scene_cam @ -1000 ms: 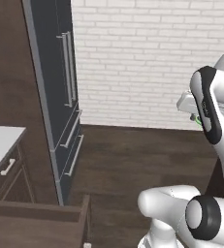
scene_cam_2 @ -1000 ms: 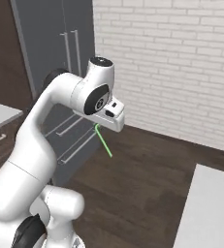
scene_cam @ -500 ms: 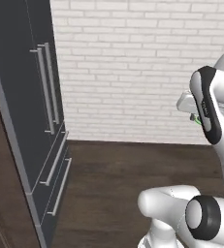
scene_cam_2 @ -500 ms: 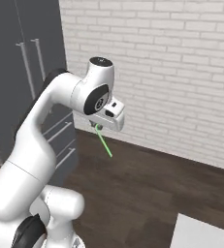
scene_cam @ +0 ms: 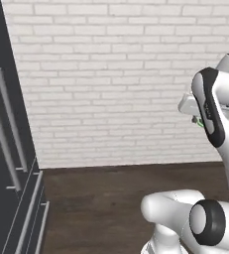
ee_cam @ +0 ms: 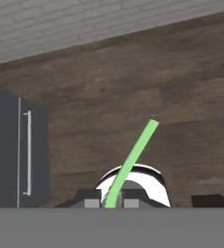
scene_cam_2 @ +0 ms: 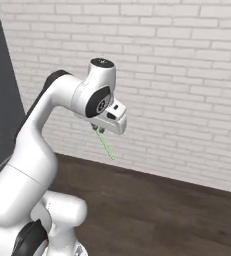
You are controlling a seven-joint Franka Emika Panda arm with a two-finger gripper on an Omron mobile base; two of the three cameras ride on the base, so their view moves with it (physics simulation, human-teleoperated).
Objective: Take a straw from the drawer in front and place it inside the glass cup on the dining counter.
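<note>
A thin bright green straw (scene_cam_2: pixel 105 144) hangs slanting down and to the right from my gripper (scene_cam_2: pixel 100 130), which is shut on its upper end. In the hand view the straw (ee_cam: pixel 132 162) rises from between the two dark fingertips, with my gripper (ee_cam: pixel 112 203) shut on it, over dark wooden floor. A small bit of green straw (scene_cam: pixel 199 121) peeks from behind the arm in the left base view. The drawer, the glass cup and the dining counter are out of view.
A white brick wall (scene_cam: pixel 111 74) stands ahead above dark wood flooring (scene_cam_2: pixel 177 210). A tall dark fridge with long metal handles (scene_cam: pixel 7 144) stands at the left edge; it is also the dark grey block (ee_cam: pixel 16 150) in the hand view.
The whole picture has swung: the fridge has slid to the left edge, and the counter corners have gone out of view, so the base has turned. The straw stays gripped the same way.
</note>
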